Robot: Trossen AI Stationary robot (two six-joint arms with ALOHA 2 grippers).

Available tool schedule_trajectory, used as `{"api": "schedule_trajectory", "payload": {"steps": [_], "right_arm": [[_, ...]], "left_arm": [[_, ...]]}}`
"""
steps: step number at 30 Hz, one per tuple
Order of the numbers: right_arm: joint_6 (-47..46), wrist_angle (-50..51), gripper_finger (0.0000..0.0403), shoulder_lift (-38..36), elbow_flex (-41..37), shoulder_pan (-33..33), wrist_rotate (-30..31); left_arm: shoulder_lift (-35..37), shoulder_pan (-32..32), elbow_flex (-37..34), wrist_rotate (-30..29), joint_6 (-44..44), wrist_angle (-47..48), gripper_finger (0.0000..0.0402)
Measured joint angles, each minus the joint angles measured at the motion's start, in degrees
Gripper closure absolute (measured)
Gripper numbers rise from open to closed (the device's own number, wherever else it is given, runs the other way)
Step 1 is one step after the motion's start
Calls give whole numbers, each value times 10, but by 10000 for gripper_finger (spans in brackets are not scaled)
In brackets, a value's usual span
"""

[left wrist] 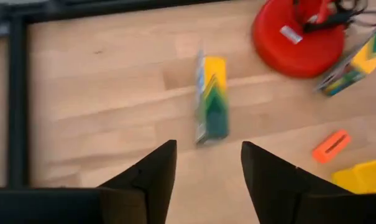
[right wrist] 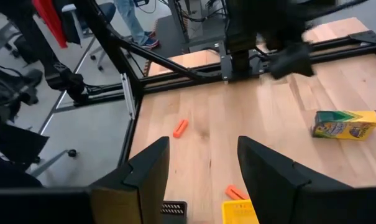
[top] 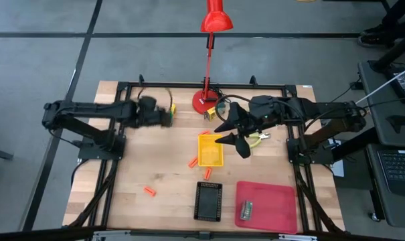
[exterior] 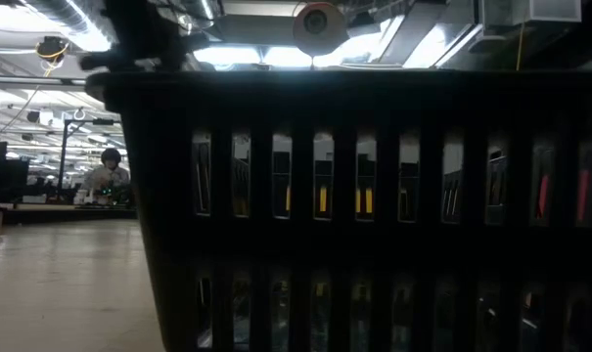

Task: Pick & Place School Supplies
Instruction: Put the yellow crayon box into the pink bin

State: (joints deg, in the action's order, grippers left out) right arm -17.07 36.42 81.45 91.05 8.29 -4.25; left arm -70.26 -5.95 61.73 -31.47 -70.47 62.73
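Observation:
A yellow-green printed box point(left wrist: 211, 99) lies on its side on the wooden table just ahead of my left gripper point(left wrist: 206, 165), which is open and empty; both sit at the far left point(top: 166, 115). A second box point(top: 211, 112) lies by the lamp base. My right gripper point(top: 232, 139) hovers open and empty over the yellow tray's point(top: 211, 157) right rim. Pliers with yellow-green handles point(top: 257, 138) lie right of that tray. Orange sticks lie on the table point(top: 193, 162), point(top: 207, 173), point(top: 149, 191). In the right wrist view point(right wrist: 203, 168) the first box point(right wrist: 345, 124) shows far off.
A red desk lamp stands on its round base point(top: 203, 104) at the far middle. A black tray point(top: 208, 201) and a red tray point(top: 276, 201) with a small grey item point(top: 246, 209) sit near the front edge. The black tray's wall point(exterior: 374, 215) fills the low view.

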Motion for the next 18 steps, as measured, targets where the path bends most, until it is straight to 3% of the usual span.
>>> {"api": "schedule_trajectory", "payload": {"steps": [4,9,13,18], "right_arm": [[-1,-3,209,-1,0,0,7],[-2,-4,209,-1,0,8,9],[-1,-4,209,-1,0,16,14],[-2,-3,209,-1,0,24,34]], "left_arm": [[-3,-115,1,73,148,-98,210],[-43,-236,0,118,235,-122,217],[-93,-285,0,154,300,-162,218],[-157,-302,0,195,326,-192,217]]}}
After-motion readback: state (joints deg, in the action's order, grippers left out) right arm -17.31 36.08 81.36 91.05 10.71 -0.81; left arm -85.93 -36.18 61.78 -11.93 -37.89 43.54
